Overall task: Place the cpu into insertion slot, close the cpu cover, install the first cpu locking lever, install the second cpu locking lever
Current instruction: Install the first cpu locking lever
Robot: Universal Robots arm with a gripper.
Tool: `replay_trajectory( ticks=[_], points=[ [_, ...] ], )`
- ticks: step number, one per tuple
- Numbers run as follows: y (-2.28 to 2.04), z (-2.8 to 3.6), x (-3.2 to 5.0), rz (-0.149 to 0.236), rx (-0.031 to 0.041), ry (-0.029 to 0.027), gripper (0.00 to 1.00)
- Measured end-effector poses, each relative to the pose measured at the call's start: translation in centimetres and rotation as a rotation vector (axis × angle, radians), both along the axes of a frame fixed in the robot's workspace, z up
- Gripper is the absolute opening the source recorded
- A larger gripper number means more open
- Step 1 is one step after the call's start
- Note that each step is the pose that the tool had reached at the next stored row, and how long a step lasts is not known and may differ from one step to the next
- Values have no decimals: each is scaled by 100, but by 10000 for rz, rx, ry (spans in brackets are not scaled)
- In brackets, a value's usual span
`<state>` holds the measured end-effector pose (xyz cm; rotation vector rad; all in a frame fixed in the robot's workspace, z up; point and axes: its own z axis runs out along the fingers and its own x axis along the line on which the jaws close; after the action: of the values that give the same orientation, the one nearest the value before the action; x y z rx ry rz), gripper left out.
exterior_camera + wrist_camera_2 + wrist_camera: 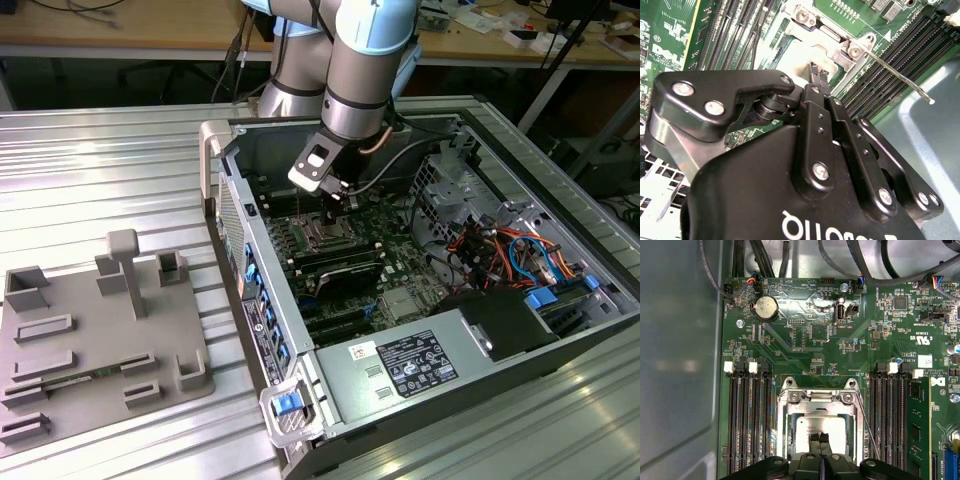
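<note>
In the first wrist view the cpu [807,426] lies in the insertion slot [783,396], its dull silver top showing through the window of the cpu cover [788,413], which lies flat over it. My gripper [820,437] is shut with nothing between its fingers, tips together just over the cpu's top; whether they touch it I cannot tell. A thin wire locking lever [867,427] stands away from the socket's side, and it sticks out free in the second wrist view [900,75] beside the gripper [817,75]. In the exterior view the gripper [335,195] hangs over the socket [325,235] inside the case.
Long black memory slots [747,425] flank the socket, with a green memory stick [920,430] on one side. Cables [865,270] run over the board's edge. The case wall [680,365] is close. A grey power-supply box [420,365] and a grey fixture plate [90,330] show in the exterior view.
</note>
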<state>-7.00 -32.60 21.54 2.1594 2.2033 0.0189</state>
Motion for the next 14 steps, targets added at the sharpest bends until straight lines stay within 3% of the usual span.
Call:
replay_trajectory(
  ticks=[5, 10, 14],
  points=[
    [0, 0, 0, 50, 0, 0, 11],
    [0, 0, 1, 405, 0, 0, 11],
    [0, 41, 1, 439, 0, 1, 11]
  ],
)
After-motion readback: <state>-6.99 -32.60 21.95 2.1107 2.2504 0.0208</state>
